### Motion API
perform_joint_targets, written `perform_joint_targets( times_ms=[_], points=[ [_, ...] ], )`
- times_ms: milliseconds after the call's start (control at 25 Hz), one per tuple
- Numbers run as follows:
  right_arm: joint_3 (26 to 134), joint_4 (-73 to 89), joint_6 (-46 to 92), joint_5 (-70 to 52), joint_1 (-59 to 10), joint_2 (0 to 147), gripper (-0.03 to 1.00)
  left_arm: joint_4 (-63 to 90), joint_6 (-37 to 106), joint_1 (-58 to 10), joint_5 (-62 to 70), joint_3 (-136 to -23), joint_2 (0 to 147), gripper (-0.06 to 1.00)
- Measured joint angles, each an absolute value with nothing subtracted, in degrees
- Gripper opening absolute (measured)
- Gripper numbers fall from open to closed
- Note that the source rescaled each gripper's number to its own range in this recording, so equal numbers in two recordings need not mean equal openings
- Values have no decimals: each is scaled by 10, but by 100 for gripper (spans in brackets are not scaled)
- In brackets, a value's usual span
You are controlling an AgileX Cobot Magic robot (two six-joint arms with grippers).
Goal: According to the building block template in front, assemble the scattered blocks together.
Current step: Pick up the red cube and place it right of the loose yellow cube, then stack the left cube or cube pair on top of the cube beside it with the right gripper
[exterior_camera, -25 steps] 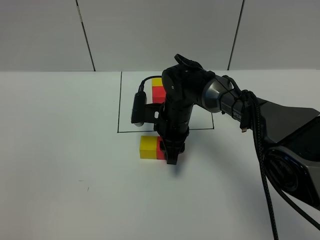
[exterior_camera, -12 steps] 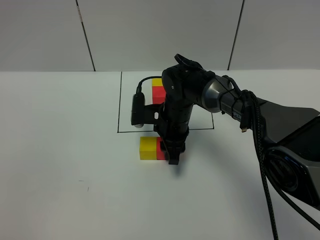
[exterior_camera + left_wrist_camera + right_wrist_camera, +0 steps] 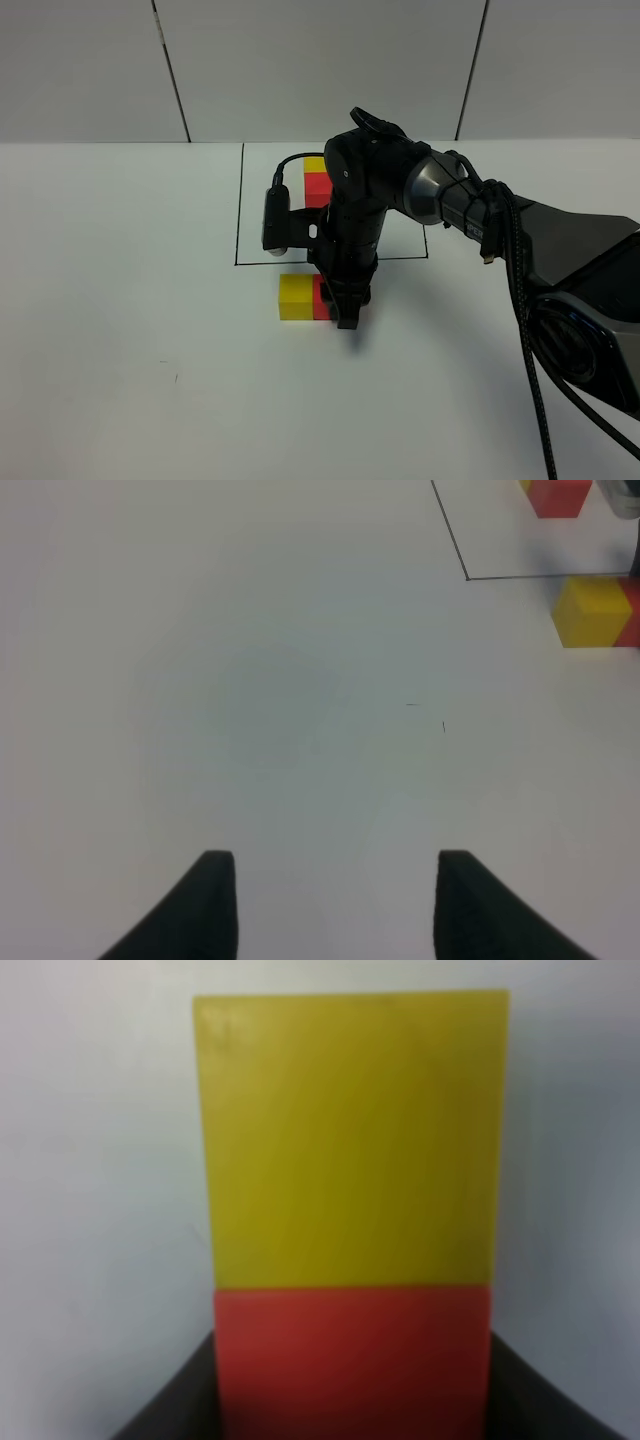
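Note:
The building block template (image 3: 316, 177), a yellow cube touching a red one, sits at the back of a thin black-lined rectangle (image 3: 240, 210). In front of that frame the scattered yellow cube (image 3: 296, 296) and red cube (image 3: 320, 297) touch side by side on the table. My right gripper (image 3: 341, 312) reaches across from the right and is shut on the red cube (image 3: 352, 1360), with the yellow cube (image 3: 350, 1140) flush against it. My left gripper (image 3: 335, 900) is over bare table far from the cubes. Only two dark finger stubs show, with nothing between them. The yellow cube (image 3: 590, 610) is far off in the left wrist view.
The right arm and its cable (image 3: 530, 330) stretch in from the right edge and hide part of the rectangle. A white table (image 3: 120, 300) runs wide to the left and front. A grey panelled wall (image 3: 300, 70) closes the back.

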State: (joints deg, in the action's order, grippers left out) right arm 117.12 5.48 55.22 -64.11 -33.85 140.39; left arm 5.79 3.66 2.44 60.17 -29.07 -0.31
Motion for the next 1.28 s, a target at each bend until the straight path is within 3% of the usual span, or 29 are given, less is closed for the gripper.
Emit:
perform_joint_targets(
  times_ms=[80, 320, 400, 520, 880, 1280],
  points=[
    [1171, 57, 552, -641, -338, 1404, 7, 58, 37, 24, 602, -291, -3, 2],
    [1170, 54, 545, -656, -338, 1390, 55, 58, 37, 24, 602, -291, -3, 2],
    [1170, 53, 533, -663, -338, 1372, 65, 58, 37, 24, 602, -291, -3, 2],
    [1170, 55, 495, -666, -338, 1336, 69, 58, 37, 24, 602, -291, -3, 2],
    [1128, -13, 266, -667, -309, 1193, 70, 58, 37, 24, 602, -291, -3, 2],
    [878, -36, 29, -467, -269, 991, 70, 58, 37, 24, 602, -291, -3, 2]
  ],
)
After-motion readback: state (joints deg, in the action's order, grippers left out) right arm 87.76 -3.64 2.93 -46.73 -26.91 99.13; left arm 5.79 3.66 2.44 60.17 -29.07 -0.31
